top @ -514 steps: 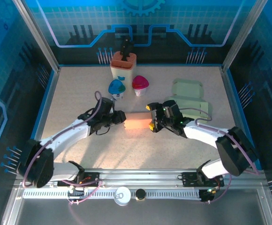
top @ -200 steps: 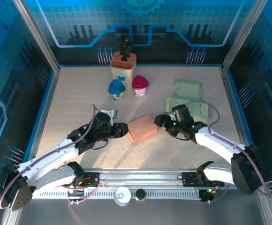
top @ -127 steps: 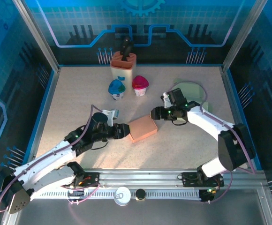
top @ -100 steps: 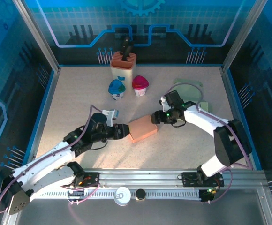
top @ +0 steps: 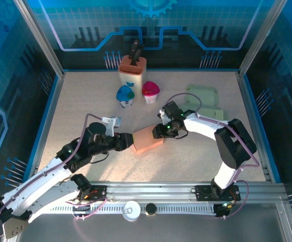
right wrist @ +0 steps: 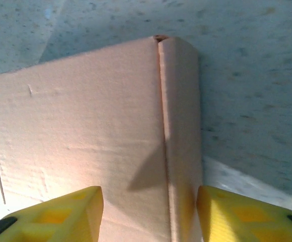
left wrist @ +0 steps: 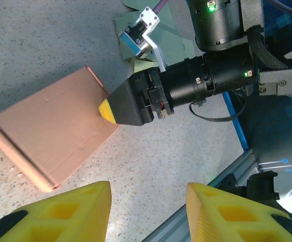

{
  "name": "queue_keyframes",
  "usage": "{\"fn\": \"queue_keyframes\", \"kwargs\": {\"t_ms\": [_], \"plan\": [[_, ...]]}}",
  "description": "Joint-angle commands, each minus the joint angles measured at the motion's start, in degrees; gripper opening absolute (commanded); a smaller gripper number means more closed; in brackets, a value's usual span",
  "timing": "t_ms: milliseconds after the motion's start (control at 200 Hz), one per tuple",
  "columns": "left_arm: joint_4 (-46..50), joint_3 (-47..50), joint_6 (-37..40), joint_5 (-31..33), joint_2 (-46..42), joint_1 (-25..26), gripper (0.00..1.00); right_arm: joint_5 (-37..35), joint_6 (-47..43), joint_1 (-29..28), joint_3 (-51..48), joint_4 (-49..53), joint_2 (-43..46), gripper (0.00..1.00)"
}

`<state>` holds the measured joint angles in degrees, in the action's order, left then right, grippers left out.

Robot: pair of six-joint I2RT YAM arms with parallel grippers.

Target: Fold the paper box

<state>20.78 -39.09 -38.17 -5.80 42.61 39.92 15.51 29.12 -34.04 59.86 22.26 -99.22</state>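
White disc: one white disc (top: 131,210) on the rail, nearer the camera than the paper box (top: 147,140).
Arms: two. The left arm (top: 45,169) reaches the box from its near left, the right arm (top: 211,126) from its right.
Paper box: one, folded, lying on the table (top: 80,111) between the two grippers.
Cups: two, beyond the box. The blue-lidded cup (top: 125,95) and the pink-lidded cup (top: 150,91) stand just beside each other.
Green sheets: at least two flat pale green sheets (top: 202,94), beyond the box and to its right, partly crossed by the right arm's cable.
Holder: one orange holder (top: 132,70), beyond the box and past the cups, with a dark tool standing in it.
Box look: salmon pink, closed, flat on top, lying aslant. The right wrist view shows one straight fold line near its edge, a narrow strip beside that line, and faint dents on the broad face.
Left arm pose: stretched high over the table, with the left gripper (top: 127,140) at the box's left end. Its yellow fingers (left wrist: 70,212) are spread with nothing between them, and the box lies ahead of the tips.
Right arm pose: elbow out to the right of the box, forearm angled back toward it, with the right gripper (top: 158,132) at the box's right end. In the left wrist view a yellow tip touches the box's edge. Its fingers (right wrist: 60,212) stand apart above the box's face, the fold line between them, gripping nothing.
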Motion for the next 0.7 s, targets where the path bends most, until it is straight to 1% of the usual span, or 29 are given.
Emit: {"fn": "queue_keyframes", "kwargs": {"t_ms": [0, 55, 140, 225, 370, 455, 520, 595, 695], "plan": [[3.0, -1.3, 1.5, 1.6, -1.4, 0.4, 0.44, 2.5, 9.9, -4.3, 1.2, -6.9, -2.2, 0.50], [3.1, -1.1, 1.4, 1.9, -2.1, 0.4, 0.44, 2.3, 13.6, -6.7, 1.5, -10.4, -3.4, 0.48], [3.6, -1.1, 1.4, 2.5, -2.7, 0.3, 0.44, -0.5, 18.7, -10.4, 3.6, -12.9, -5.8, 0.44], [4.0, -1.0, 1.4, 3.0, -3.2, 0.3, 0.44, -0.2, 22.7, -13.4, 6.7, -16.6, -9.2, 0.44], [4.8, -0.7, 1.0, 3.7, -4.1, 0.3, 0.44, -0.1, 25.4, -17.7, 15.1, -18.2, -16.0, 0.43], [4.1, 0.0, 0.2, 3.7, -4.7, 0.3, 0.44, 1.2, 27.2, -18.6, 18.2, -19.5, -18.5, 0.45], [3.7, 0.4, -0.4, 3.7, -4.7, 0.3, 0.44, -0.2, 27.8, -18.6, 17.7, -20.5, -17.5, 0.47], [2.7, 0.7, -1.1, 3.3, -4.6, 0.3, 0.44, -3.2, 27.1, -18.0, 14.9, -20.7, -13.9, 0.50], [0.3, 1.0, -2.4, 2.0, -2.7, 0.4, 0.44, -5.6, 27.1, -15.5, 7.8, -22.6, -5.8, 0.51]]}}
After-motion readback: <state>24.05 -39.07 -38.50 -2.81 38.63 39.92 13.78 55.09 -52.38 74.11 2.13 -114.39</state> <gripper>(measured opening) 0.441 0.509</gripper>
